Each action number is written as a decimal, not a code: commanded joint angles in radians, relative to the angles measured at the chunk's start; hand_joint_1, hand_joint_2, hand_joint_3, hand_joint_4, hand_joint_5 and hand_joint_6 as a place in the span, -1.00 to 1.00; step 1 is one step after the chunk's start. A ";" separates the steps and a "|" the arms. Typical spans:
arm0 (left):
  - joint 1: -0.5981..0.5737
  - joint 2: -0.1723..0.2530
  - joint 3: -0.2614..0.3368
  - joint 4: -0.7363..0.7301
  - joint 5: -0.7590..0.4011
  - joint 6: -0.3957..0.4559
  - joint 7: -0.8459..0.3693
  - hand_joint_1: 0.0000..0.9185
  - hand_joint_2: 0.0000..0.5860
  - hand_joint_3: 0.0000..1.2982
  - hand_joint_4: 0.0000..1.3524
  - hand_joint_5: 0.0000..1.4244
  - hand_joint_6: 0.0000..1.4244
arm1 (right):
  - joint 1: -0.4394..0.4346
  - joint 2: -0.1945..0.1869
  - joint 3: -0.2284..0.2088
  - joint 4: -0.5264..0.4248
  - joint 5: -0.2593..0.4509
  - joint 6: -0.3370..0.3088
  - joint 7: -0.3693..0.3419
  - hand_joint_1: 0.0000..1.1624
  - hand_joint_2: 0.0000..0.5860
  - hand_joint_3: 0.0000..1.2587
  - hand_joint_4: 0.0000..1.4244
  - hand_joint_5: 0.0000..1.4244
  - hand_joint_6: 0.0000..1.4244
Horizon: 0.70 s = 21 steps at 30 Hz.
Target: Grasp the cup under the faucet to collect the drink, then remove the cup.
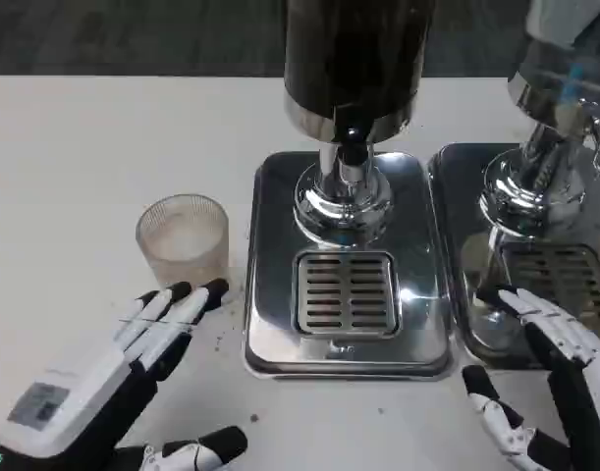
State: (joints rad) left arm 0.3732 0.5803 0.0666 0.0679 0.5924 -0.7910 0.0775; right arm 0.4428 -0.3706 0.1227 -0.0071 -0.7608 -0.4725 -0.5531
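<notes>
A clear ribbed plastic cup (pixel 184 239) stands upright on the white table, left of the dispenser base. The dark drink dispenser (pixel 354 59) rises at the top centre, its black faucet (pixel 352 147) hanging above the steel drip tray (pixel 345 265) and its slotted grate (pixel 345 291). My left hand (pixel 133 358) lies at the lower left, fingers spread, fingertips just short of the cup's near side and holding nothing. My right hand (pixel 545 383) sits at the lower right, fingers apart, over the near edge of the second tray.
A second dispenser (pixel 565 88) with its own steel tray (pixel 535 255) stands at the right edge. White table (pixel 83 147) stretches left of and behind the cup. Small dark specks dot the table in front of the trays.
</notes>
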 commanded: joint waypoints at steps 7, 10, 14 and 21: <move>-0.002 0.003 -0.002 0.017 -0.007 0.003 0.011 -1.00 -0.57 -1.00 -1.00 -1.00 -1.00 | 0.002 -0.009 -0.011 -0.007 0.006 -0.003 0.013 -0.39 0.38 -0.60 -0.73 -0.71 -0.55; -0.003 0.001 -0.004 0.018 -0.006 0.003 0.013 -1.00 -0.57 -1.00 -1.00 -1.00 -1.00 | 0.003 -0.010 -0.015 -0.010 0.009 -0.003 0.015 -0.39 0.38 -0.60 -0.73 -0.71 -0.55; 0.000 -0.002 -0.003 0.016 -0.002 0.000 0.019 -1.00 -0.57 -1.00 -1.00 -1.00 -1.00 | 0.003 -0.009 -0.016 -0.011 0.011 -0.004 0.018 -0.39 0.38 -0.60 -0.72 -0.71 -0.55; 0.016 -0.007 0.019 0.009 -0.011 -0.007 0.052 -1.00 -0.58 -1.00 -1.00 -1.00 -1.00 | -0.005 0.000 -0.008 -0.010 0.011 0.003 0.029 -0.39 0.38 -0.60 -0.72 -0.71 -0.55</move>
State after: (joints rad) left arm 0.3809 0.5747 0.0694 0.0797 0.5928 -0.7910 0.1065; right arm 0.4424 -0.3714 0.1179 -0.0077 -0.7561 -0.4724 -0.5303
